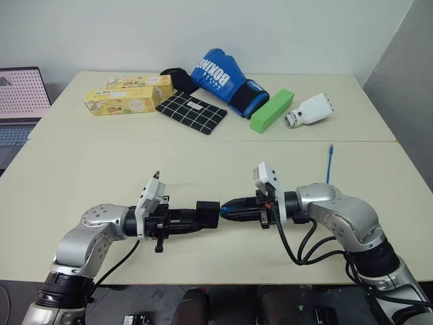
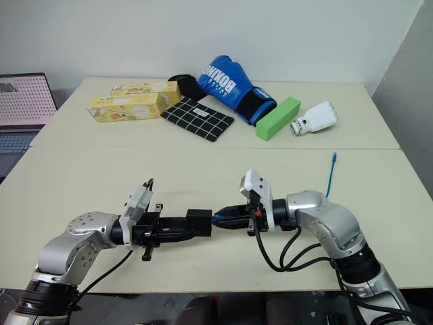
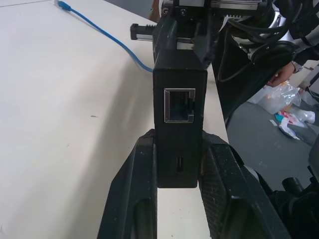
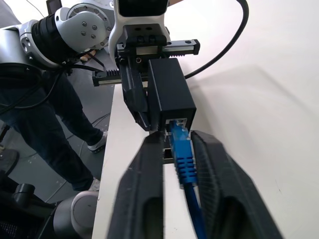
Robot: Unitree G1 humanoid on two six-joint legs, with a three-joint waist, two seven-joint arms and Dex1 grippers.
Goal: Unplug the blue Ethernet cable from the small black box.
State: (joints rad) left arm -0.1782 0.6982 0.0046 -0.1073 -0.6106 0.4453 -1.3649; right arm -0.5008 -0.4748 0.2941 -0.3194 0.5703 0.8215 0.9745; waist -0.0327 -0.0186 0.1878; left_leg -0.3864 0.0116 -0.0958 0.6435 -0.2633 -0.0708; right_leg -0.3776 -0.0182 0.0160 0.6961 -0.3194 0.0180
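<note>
Above the counter's [image 1: 101, 169] near edge, the left fingers [image 3: 129, 199] were clamped on the small black box [image 3: 179, 99]. The right fingers [image 4: 144, 184] closed around the blue Ethernet cable's [image 4: 183, 154] plug, still seated in the box's port, its far end lying on the counter.

I'm in a lab or office: pale tables [image 1: 101, 169], bare white wall [image 1: 304, 34], laptop [image 1: 20, 101] alongside.
</note>
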